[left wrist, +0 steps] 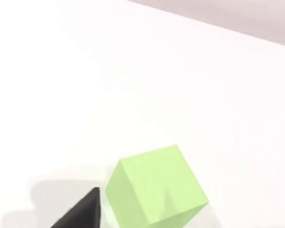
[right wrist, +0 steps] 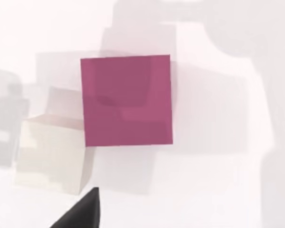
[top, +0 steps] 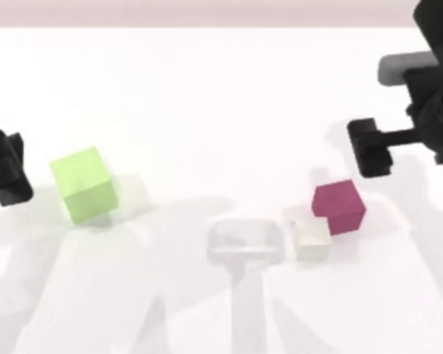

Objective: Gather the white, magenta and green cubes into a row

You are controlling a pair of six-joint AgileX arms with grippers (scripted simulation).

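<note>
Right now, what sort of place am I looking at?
Probably a rendered tabletop test scene, not a real room: a bare white table, three plain cubes, green cube, magenta cube, white cube, and two dark robot arms at the edges.

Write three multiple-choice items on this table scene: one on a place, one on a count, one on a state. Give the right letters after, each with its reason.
1. Where does the green cube lie on the table?
A. on the top view's left side
B. on its right side
C. atop the magenta cube

2. How many cubes are there?
A. two
B. three
C. four

3. What does the white cube do?
A. hangs in an end effector
B. sits against the magenta cube
C. stands alone at the far edge

Key: 1 A, it sits near the left end effector. 2 B, green, magenta, white. 3 B, their corners meet, below the right end effector.
</note>
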